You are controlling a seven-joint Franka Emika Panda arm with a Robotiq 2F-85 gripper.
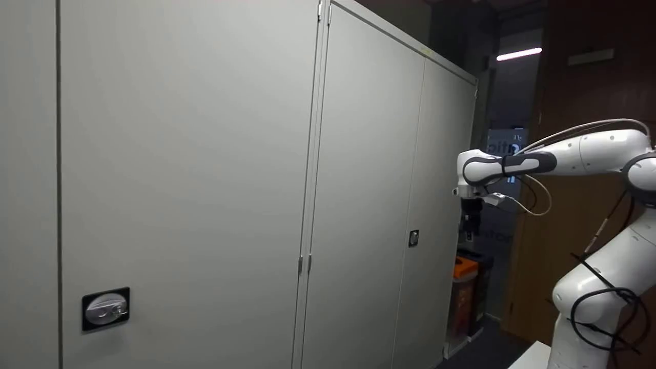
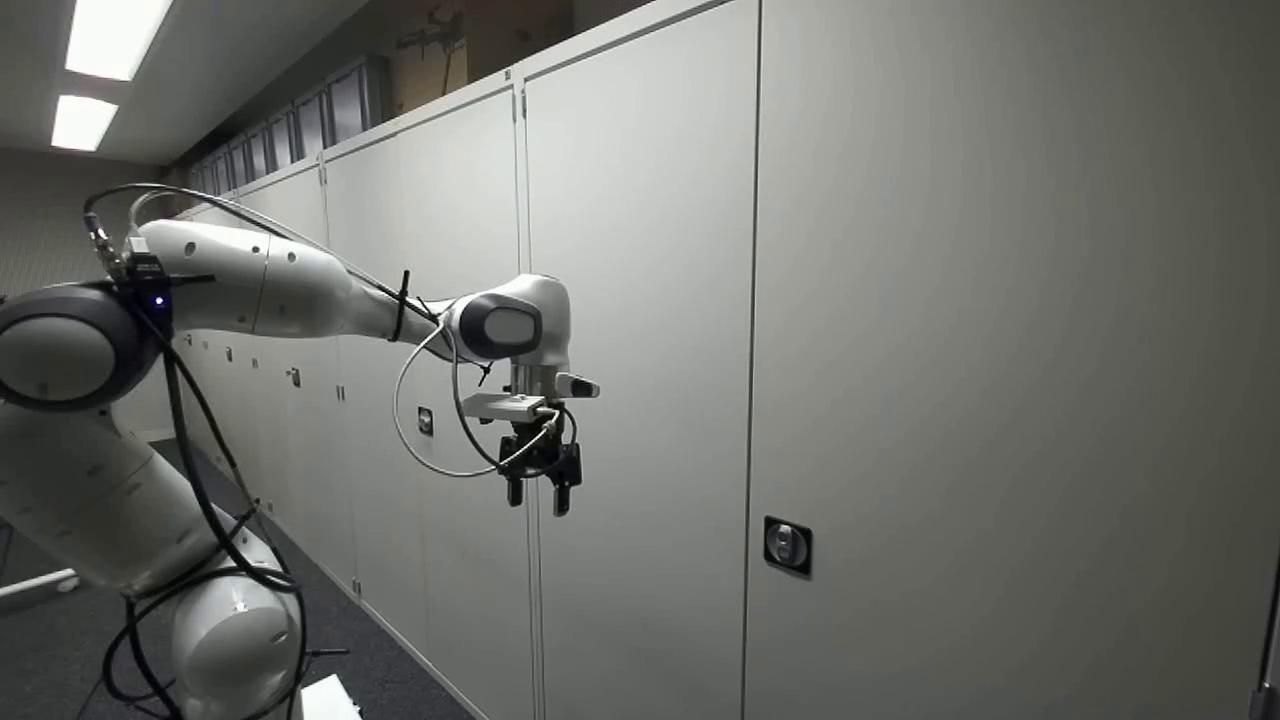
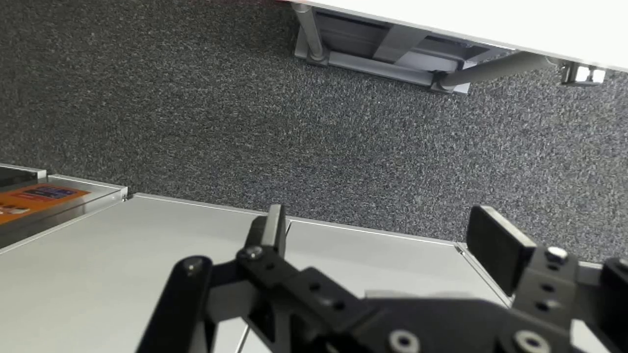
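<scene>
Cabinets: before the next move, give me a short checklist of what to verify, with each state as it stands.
1. Pincer open: ok, fingers wide apart.
2. Grip empty: ok, nothing between the fingers.
3. Cabinet doors shut: ok, those in view look closed.
4. Door handle, seen in both exterior views, also visible from the wrist: not ok, none shows there.
5. Doors unlocked: cannot tell.
6. White cable free of snags: cannot tell, it hangs in a loop.
</scene>
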